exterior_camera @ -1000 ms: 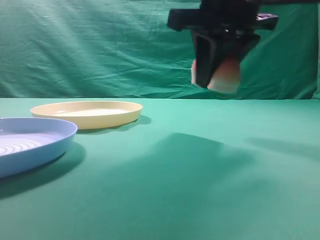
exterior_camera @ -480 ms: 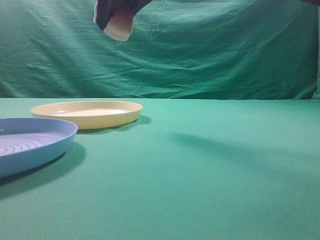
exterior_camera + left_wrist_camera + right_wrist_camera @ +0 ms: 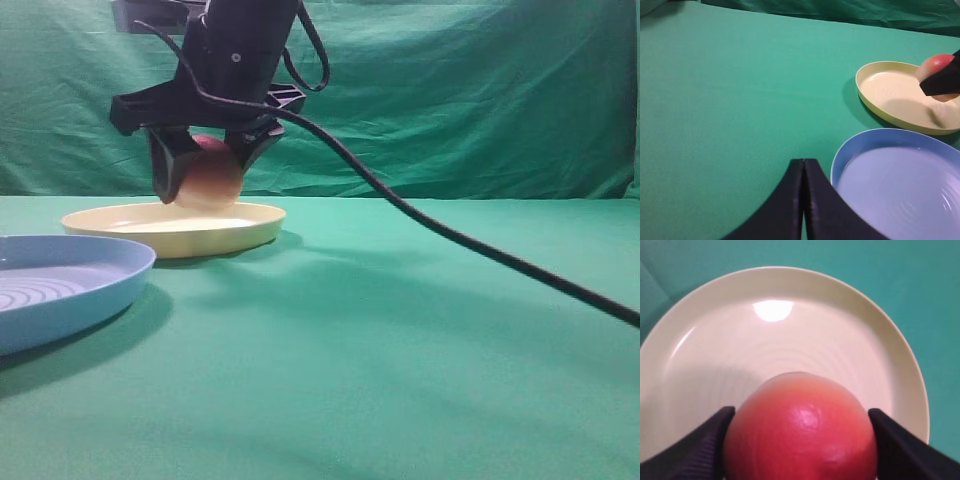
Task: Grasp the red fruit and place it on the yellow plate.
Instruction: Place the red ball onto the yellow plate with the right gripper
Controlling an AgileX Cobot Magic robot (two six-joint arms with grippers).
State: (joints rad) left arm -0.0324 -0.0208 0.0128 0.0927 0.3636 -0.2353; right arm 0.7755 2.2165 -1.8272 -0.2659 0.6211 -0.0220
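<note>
The red fruit [image 3: 210, 175] hangs just above the yellow plate [image 3: 175, 228], clamped between the black fingers of my right gripper [image 3: 205, 170], which has reached across to the left. In the right wrist view the red fruit [image 3: 800, 430] fills the gap between both fingers, with the yellow plate [image 3: 880, 340] directly beneath it. From the left wrist camera the fruit [image 3: 936, 67] and a dark finger show over the yellow plate [image 3: 880, 90]. My left gripper [image 3: 803, 200] is shut and empty, low beside the blue plate.
A light-blue plate with ridged rings [image 3: 60, 290] lies at the front left, close to the yellow one; it also shows as the blue plate [image 3: 900, 185] beside my left fingers. A black cable [image 3: 450, 235] trails from the right arm across the green cloth. A green curtain hangs behind.
My right gripper carried the fruit from the upper right, across the top, leftward, then down to just above the yellow plate.
</note>
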